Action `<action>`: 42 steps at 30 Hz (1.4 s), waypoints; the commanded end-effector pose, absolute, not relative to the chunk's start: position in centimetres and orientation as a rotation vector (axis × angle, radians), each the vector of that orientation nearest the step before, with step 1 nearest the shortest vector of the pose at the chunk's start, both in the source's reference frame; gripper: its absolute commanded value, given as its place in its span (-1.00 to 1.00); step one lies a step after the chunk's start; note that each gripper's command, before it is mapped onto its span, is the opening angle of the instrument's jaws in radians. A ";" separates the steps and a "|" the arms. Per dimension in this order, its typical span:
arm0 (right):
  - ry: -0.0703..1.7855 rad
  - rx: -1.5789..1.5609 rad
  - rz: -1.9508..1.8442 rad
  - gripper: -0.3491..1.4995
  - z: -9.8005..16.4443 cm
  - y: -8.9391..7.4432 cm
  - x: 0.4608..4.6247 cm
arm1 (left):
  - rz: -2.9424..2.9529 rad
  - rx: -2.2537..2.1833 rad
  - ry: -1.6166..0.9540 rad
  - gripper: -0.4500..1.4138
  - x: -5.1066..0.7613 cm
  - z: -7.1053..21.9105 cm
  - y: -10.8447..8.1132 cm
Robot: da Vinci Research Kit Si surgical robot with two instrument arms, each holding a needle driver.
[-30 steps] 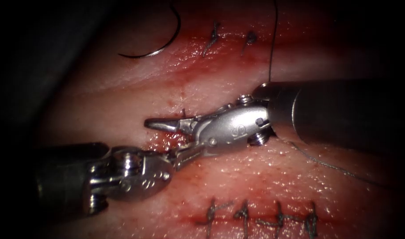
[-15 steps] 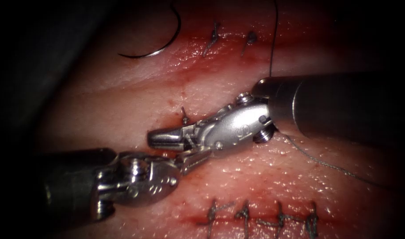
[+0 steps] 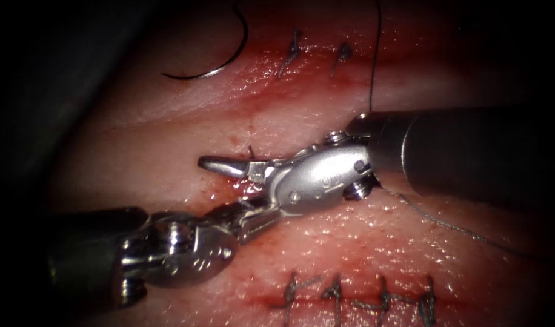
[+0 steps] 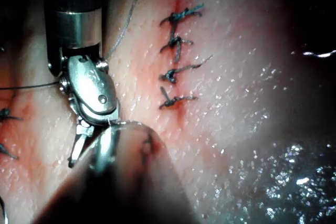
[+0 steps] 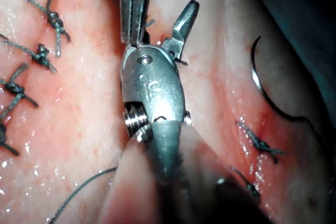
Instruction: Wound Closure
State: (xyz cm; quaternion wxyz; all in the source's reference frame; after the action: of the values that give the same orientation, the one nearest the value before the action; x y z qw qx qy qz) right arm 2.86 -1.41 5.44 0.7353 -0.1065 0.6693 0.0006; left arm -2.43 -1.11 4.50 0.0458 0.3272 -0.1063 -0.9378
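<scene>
My right tool (image 3: 224, 195) comes in from the right with its jaws open over the cut (image 3: 229, 181); the upper jaw lies across it and the lower one points down-left. They hold nothing. My left tool (image 3: 244, 207) reaches up from the lower left, shut on a short piece of thread just under the right tool's hinge. A cut end of thread (image 3: 251, 151) stands up from the tissue by the upper jaw. The curved needle (image 3: 211, 71) lies free on the tissue at the back, left of centre, also seen as the needle (image 5: 262, 87), in neither tool and not in the tissue.
A row of several finished stitches (image 3: 350, 297) crosses the near tissue and two stitches (image 3: 295, 51) sit at the back. Thread (image 3: 372, 60) hangs down behind the right shaft, and more thread (image 3: 447, 224) trails off right. Red fluid wets the cut.
A second ago the right jaws were open; half a second ago they had dropped and shut at the cut. Now they are raised and open again. The left tool shifted right, then back.
</scene>
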 end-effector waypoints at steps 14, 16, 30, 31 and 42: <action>1.330 -0.256 0.098 0.98 5.4 -1.1 1.72 | -2.938 1.024 -0.318 -0.89 -1.63 4.5 -1.3; 1.320 -0.258 0.110 0.98 5.3 -1.1 1.66 | -2.994 1.063 -0.292 -0.19 -1.60 4.6 -1.3; 1.289 -0.266 0.134 0.98 5.2 -1.1 1.57 | -3.152 1.214 -0.192 0.77 -1.06 5.3 -1.5; 1.289 -0.266 0.134 0.98 5.2 -1.1 1.57 | -3.165 1.220 -0.156 0.77 -0.93 5.4 -1.6; 1.290 -0.245 0.142 0.98 5.1 -1.1 1.58 | -3.326 1.440 0.704 0.73 -0.49 5.5 -1.7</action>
State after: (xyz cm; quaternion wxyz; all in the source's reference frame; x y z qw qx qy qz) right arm 1.50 -1.11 5.10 0.7905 -0.1150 0.5979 0.0665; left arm -0.43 -1.66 5.46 -0.2713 0.3745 0.1813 -0.8679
